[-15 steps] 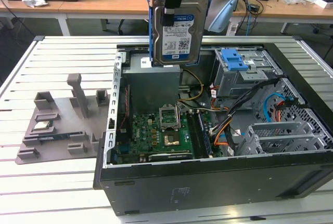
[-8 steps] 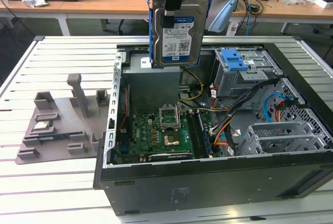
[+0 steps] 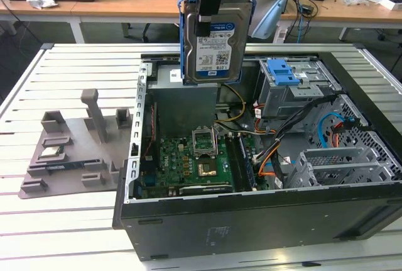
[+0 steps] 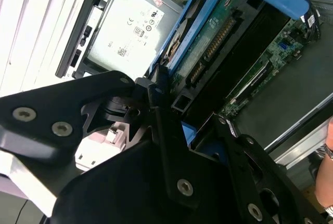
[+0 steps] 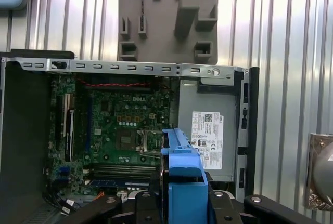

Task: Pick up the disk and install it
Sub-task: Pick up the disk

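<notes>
Pinches the disk (image 3: pixel 217 41) by its upper edge with the gripper (image 3: pixel 205 16) — label toward the exterior view, held upright above the open computer case (image 3: pixel 134 151), over the grey metal box (image 3: pixel 182 88). Best carried plumb, with no twist in the blue frame (image 5: pixel 183 182). Plenty of free air above — tighter below, near the case walls, the orange cables (image 3: pixel 271 156) and the drive cage (image 3: pixel 284 95).

Silver hard drive (image 3: pixel 217 35), white-and-blue barcode label, blue plastic frame, upper centre of the exterior view. Green motherboard (image 3: pixel 185 164) inside black computer case (image 3: pixel 251 217). Grey moulded tray (image 3: pixel 69 158) at the exterior view's left, on white slatted table (image 3: pixel 56 233). Grey power supply (image 5: pixel 197 99), white sticker.
</notes>
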You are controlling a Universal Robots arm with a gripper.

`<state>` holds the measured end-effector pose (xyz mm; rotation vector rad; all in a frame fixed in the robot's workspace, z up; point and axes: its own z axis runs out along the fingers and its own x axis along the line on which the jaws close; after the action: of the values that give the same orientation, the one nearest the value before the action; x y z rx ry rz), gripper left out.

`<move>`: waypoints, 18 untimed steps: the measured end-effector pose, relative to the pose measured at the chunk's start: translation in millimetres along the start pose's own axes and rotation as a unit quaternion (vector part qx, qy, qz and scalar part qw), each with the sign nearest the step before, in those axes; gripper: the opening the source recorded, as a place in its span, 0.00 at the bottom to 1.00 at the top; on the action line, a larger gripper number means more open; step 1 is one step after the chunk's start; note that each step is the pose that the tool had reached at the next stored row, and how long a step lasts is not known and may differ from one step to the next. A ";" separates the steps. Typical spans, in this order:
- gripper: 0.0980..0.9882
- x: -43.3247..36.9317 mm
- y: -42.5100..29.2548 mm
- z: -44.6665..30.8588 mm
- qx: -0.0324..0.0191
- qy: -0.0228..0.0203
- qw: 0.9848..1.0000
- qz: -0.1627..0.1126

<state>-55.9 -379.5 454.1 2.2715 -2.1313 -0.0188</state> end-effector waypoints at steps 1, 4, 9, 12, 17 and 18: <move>0.30 0.6 0.0 0.3 0.000 0.000 1.000 0.000; 0.30 2.3 0.1 1.3 0.000 0.000 1.000 0.000; 0.30 5.2 0.2 3.1 0.000 0.001 1.000 0.000; 0.30 6.2 0.1 4.1 0.000 0.002 1.000 0.000; 0.30 8.1 0.1 5.9 0.000 0.002 1.000 0.000; 0.30 8.5 0.1 6.2 0.000 0.002 1.000 0.000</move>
<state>-55.6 -388.1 448.0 2.2691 -2.1291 -0.0142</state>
